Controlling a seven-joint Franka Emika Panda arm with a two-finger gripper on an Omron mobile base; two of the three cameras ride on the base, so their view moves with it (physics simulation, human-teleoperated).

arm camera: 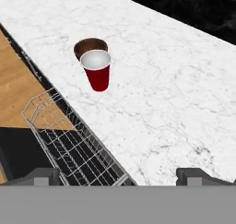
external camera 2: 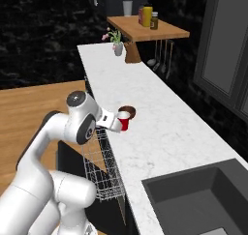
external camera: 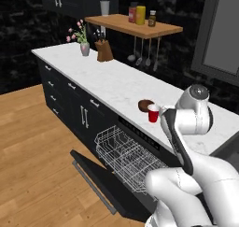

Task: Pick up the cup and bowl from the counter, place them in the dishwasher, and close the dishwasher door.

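Cup stands upright on the white surface, near its front edge. It is red with a white inside. The brown bowl sits right behind the cup, so close that they seem to touch. No writing shows on the cup or the bowl.

The fingers are spread wide open and hold nothing. In the hand view their two dark tips rise at the bottom, well apart from the cup. The cup is between them and further ahead.

The dishwasher is under the surface, just below the cup. Its door is dropped down at a slant and partly open, with a long grey handle along its edge. The white wire rack is pulled out over the door. The rack has nothing in it.

Far down the surface are a vase with pink flowers and a knife block. A wooden shelf on the wall holds a grey tumbler and some bottles. The labels on the bottles are too small to read. A dark sink is set in the surface at the near end.
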